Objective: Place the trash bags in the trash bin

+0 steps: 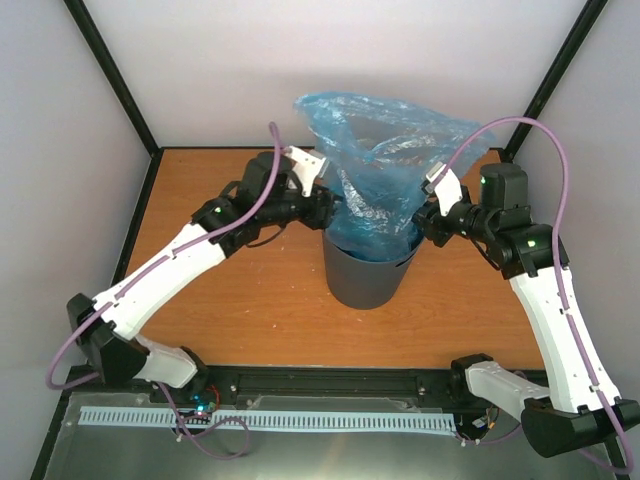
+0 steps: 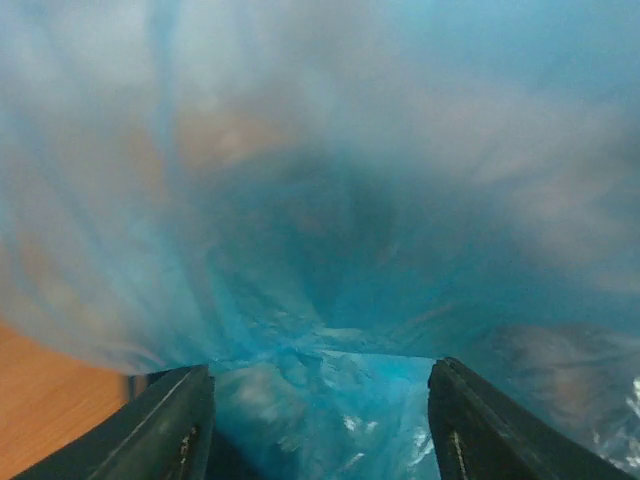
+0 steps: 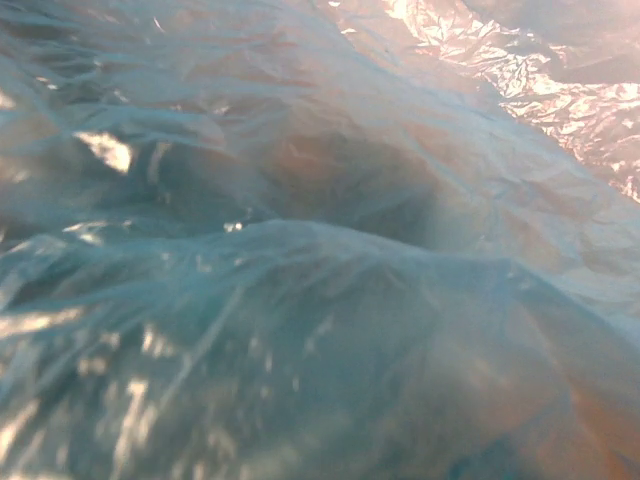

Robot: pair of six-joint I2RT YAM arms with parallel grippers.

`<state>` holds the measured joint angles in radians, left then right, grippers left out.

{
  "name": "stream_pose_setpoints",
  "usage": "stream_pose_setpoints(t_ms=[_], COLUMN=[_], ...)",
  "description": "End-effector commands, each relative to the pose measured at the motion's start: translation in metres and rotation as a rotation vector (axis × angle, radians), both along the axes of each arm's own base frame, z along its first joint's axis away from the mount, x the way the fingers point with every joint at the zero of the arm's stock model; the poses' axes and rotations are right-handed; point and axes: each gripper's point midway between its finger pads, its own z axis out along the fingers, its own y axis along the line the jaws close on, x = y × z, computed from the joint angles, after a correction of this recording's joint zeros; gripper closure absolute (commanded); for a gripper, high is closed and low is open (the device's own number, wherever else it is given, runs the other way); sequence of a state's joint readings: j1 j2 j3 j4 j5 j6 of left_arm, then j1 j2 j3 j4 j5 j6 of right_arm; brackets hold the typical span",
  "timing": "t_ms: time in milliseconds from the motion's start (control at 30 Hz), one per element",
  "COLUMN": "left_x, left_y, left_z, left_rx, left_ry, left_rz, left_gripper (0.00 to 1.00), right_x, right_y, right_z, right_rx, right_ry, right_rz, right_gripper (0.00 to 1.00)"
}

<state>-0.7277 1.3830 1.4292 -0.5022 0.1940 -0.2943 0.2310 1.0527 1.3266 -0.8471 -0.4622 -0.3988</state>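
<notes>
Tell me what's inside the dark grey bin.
The lower end of the translucent light-blue plastic bag sits in the dark grey round plastic bin; the rest billows above the rim. The bag covers the opening, so how deep it reaches, or anything beneath it, cannot be seen.

Wooden tabletop: orange-brown, grain visible, also seen at the lower left of the left wrist view. White panels enclose it at the back and sides. Black frame struts rise from both rear corners. At the near edge, a black rail, a white slotted duct and a metal sheet.
</notes>
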Motion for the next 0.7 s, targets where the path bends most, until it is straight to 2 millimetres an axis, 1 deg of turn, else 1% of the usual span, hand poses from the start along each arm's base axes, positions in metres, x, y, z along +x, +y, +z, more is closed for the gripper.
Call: stream_pose_setpoints(t_ms=[0,67,133,233,300,333,400,467,533,667], left_x=[-0.006,-0.004,0.0,0.012,0.019,0.02,0.02,0.02,0.015,-0.002], left_y=[-0.04,-0.051,-0.056,-0.053,-0.045,-0.041,-0.028,-0.01,0.009,0.042], left_z=[0.033,0.021,0.009,-0.008,-0.011,-0.011,-0.003,0.007,0.016,0.032], left_rx=[-0.04,-0.017,0.013,0.083,0.121,0.135,0.157,0.179,0.197,0.2], left_ry=[-0.105,-0.085,-0.06,-0.03,-0.024,-0.023,-0.035,-0.056,-0.074,-0.103], left_rz=[-0.104,-0.128,-0.127,-0.074,-0.024,-0.005,0.048,0.108,0.157,0.219], left_gripper=[0.43,0.46,0.47,0.48,0.49,0.48,0.43,0.32,0.25,0.16], right_x=[-0.006,-0.006,-0.006,-0.005,-0.003,-0.001,0.0,-0.004,-0.013,-0.033], right_y=[0.001,0.0,0.0,0.0,0.0,0.0,0.0,-0.001,-0.003,-0.01], right_z=[0.008,0.005,0.003,0.001,-0.001,-0.004,-0.008,-0.007,-0.001,0.007], right_rx=[0.02,0.017,0.016,0.017,0.017,0.013,0.004,-0.008,-0.02,-0.046], right_ry=[-0.021,-0.011,-0.005,0.001,0.01,0.02,0.034,0.04,0.036,0.019], right_rz=[0.002,-0.003,-0.004,-0.01,-0.01,-0.012,-0.013,-0.008,0.002,0.005], right_gripper=[0.58,0.58,0.58,0.58,0.57,0.57,0.57,0.56,0.55,0.54])
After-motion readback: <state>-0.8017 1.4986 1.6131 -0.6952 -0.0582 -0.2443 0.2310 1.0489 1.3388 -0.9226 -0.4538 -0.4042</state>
